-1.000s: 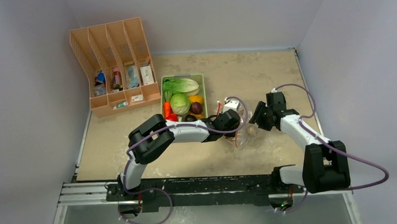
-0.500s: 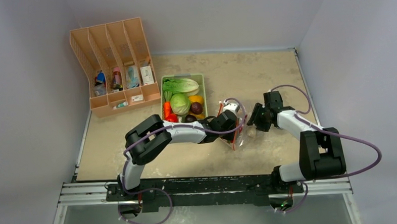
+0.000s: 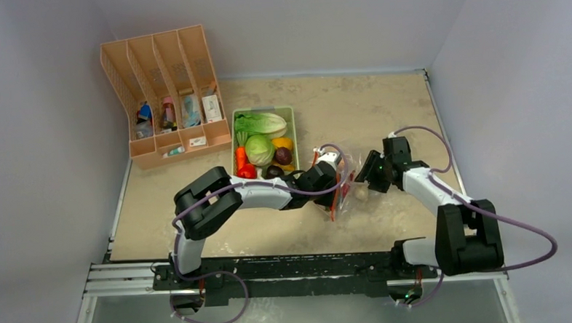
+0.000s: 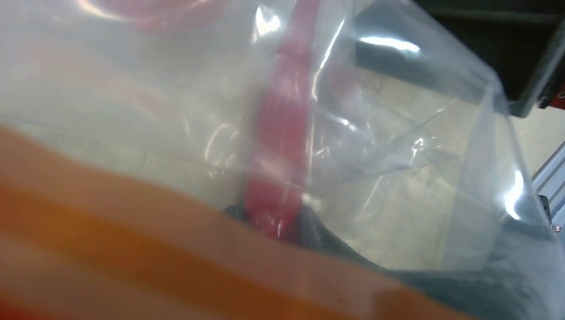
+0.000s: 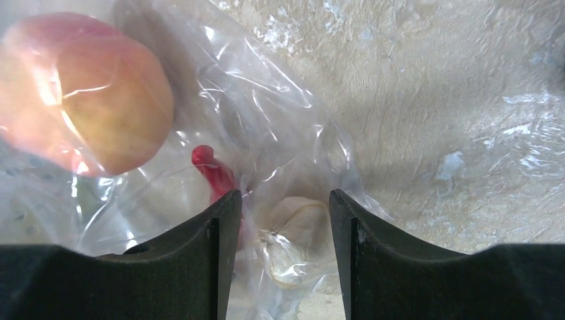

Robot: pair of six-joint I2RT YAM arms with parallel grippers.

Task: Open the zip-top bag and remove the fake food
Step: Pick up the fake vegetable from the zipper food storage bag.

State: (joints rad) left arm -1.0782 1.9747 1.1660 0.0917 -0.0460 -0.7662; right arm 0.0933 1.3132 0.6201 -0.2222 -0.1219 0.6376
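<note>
In the middle: zip-top bag [image 3: 346, 195] holding peach [image 5: 80, 100], chili [image 5: 213, 170], beige piece [image 5: 293, 233].
Right gripper [image 5: 283, 198]: fingers apart, beige piece between.
Left gripper [image 3: 335, 180]: grip hidden, cannot tell.

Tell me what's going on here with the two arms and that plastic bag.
Both arms are working on the zip-top bag, which lies on the table right of the green tray. The left gripper is at its red zip strip, but whether it is pinching is unclear. The right gripper is open, with its fingers either side of a small beige piece inside the bag. A peach and a red chili are inside too.
</note>
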